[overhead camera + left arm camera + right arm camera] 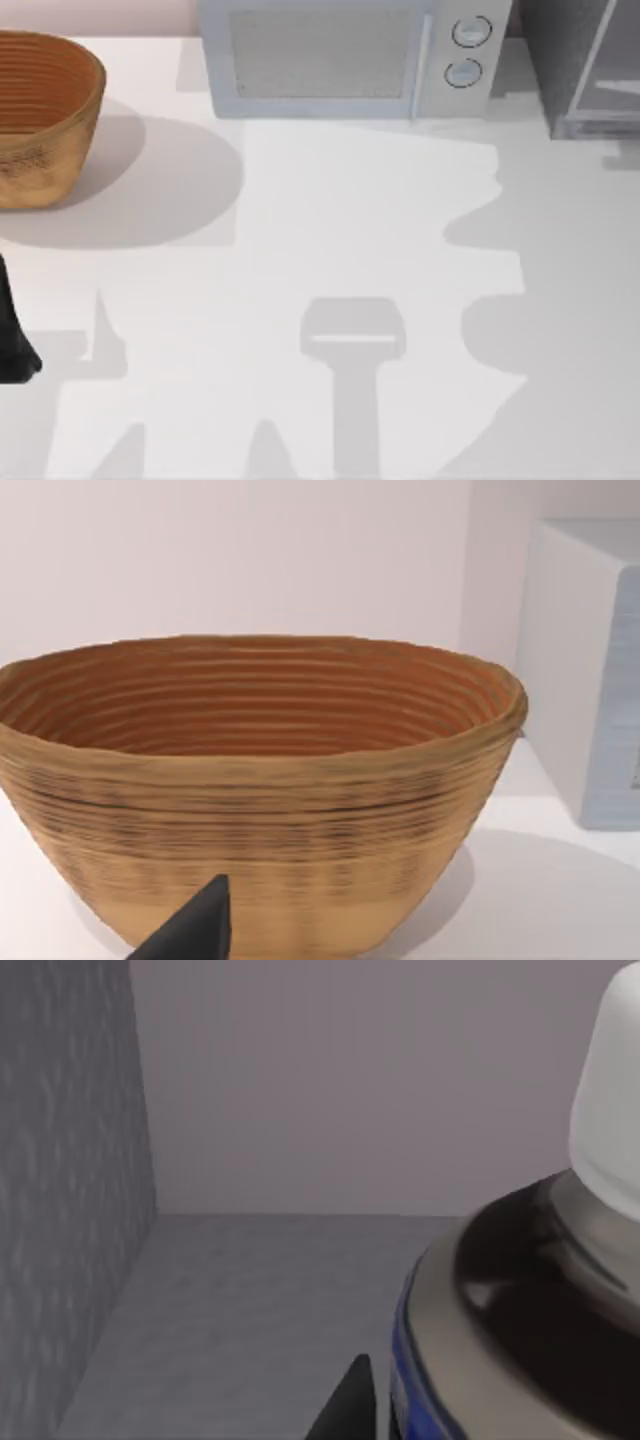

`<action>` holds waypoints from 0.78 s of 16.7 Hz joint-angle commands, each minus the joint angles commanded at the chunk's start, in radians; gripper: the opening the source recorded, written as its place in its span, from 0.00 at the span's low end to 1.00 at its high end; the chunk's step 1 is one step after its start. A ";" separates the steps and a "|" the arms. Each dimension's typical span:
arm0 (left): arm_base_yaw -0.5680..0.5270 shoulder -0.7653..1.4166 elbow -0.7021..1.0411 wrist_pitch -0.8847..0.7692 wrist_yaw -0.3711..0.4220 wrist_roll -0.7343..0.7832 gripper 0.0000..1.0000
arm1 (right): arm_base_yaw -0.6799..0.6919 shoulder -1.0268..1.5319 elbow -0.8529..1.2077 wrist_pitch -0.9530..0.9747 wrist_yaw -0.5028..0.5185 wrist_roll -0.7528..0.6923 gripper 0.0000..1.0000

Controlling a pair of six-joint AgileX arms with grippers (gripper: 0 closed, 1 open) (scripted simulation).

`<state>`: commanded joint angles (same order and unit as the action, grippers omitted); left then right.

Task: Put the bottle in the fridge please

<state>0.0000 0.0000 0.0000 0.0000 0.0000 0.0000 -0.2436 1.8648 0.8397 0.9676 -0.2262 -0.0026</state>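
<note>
The left arm [15, 335] is parked at the left edge of the worktop [330, 250], nearer than the basket [40, 110], with open worktop between them. In the left wrist view one dark fingertip of the left end effector [190, 930] points at the basket's woven wall; whether that end effector is released or clenched cannot be told. The basket is a tan, ribbed bowl with an orange-brown inside, standing upright on the worktop.

Right of the basket, against the back wall, stands the light-grey microwave [340, 55] with two round knobs [470, 50] on the side away from the basket; its white side wall shows just beside the basket in the left wrist view. Farther right of the basket, past the microwave, the dark-grey fridge [585, 65] occupies the back corner, its pale door panel [615, 60] framed with a light edge.

The right wrist view looks into a grey compartment with a speckled side wall [70, 1190], a flat floor and a plain back wall. The bottle [520, 1300] sits close to that camera: white cap, dark neck, blue label edge. One dark fingertip of the right end effector [350, 1405] lies just beside the bottle; whether it is grasping the bottle cannot be told.
</note>
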 joint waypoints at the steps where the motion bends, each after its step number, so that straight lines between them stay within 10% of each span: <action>1: 0.000 0.000 0.000 0.000 0.000 0.000 1.00 | -0.008 0.060 0.032 0.036 -0.008 0.002 0.01; 13: 0.000 0.000 0.000 0.000 0.000 0.000 1.00 | -0.029 0.247 0.141 0.158 -0.034 0.018 0.01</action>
<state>0.0000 0.0000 0.0000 0.0000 0.0000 0.0000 -0.2730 2.1115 0.9804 1.1256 -0.2599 0.0154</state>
